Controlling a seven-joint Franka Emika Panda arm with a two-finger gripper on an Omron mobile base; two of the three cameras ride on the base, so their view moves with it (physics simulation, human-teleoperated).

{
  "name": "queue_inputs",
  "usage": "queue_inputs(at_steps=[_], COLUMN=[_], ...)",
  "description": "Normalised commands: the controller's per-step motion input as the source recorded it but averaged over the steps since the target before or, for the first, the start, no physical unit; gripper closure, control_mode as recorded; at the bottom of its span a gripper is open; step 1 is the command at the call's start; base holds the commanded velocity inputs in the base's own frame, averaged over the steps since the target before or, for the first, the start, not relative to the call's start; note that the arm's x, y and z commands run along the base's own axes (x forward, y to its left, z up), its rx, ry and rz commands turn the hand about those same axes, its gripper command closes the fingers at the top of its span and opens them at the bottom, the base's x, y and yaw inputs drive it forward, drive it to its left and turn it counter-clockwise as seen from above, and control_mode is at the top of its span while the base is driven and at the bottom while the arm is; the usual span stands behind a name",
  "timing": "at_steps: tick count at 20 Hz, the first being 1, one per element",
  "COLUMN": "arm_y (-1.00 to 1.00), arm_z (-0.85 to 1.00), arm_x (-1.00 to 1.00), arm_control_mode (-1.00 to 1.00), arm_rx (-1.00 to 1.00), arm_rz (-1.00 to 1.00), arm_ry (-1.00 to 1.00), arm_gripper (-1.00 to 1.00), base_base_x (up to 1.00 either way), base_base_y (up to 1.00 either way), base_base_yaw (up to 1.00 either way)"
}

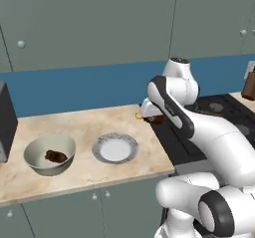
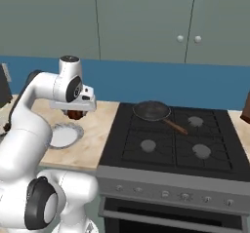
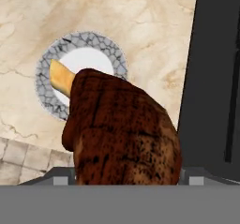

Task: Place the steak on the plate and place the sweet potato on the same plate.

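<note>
My gripper (image 1: 151, 116) is shut on the steak (image 1: 156, 119), a reddish-brown chunk with a yellow-orange bit at one edge, and holds it above the counter's right end by the stove. In the hand view the steak (image 3: 122, 129) looms large between the fingertips. Behind it lies the plate (image 3: 89, 38), white with a grey speckled rim. The plate (image 1: 97, 150) rests on the counter, left of and nearer than the gripper (image 2: 74, 111). The sweet potato (image 1: 56, 156), a dark brown lump, lies in a pale bowl (image 1: 35, 152) left of the plate (image 2: 77, 128).
A black stove (image 2: 171, 139) adjoins the counter on the right, with a dark pan (image 2: 152, 110) on its rear left burner. A dark appliance (image 1: 6, 120) stands at the counter's left end. A brown block (image 1: 249, 85) stands beyond the stove.
</note>
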Motion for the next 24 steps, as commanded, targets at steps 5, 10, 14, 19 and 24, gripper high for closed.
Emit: queue_inputs(at_steps=[5, 10, 14, 19, 24], arm_y=[0.00, 0.00, 0.00, 0.02, 0.24], arm_z=[0.00, 0.00, 0.00, 0.00, -0.19], arm_x=[0.00, 0.00, 0.00, 0.01, 0.13], arm_control_mode=[1.00, 1.00, 1.00, -1.00, -1.00], arm_rx=[0.00, 0.00, 0.00, 0.00, 0.00], arm_rz=[0.00, 0.00, 0.00, 0.00, -0.03], arm_ry=[0.00, 0.00, 0.00, 0.00, 0.00], arm_gripper=[1.00, 1.00, 1.00, 1.00, 1.00], base_base_x=[0.00, 0.21, 0.32, 0.12, 0.00], base_base_y=[0.67, 0.37, 0.08, 0.09, 0.00], base_base_yaw=[-0.12, -0.07, -0.01, -0.03, 0.00])
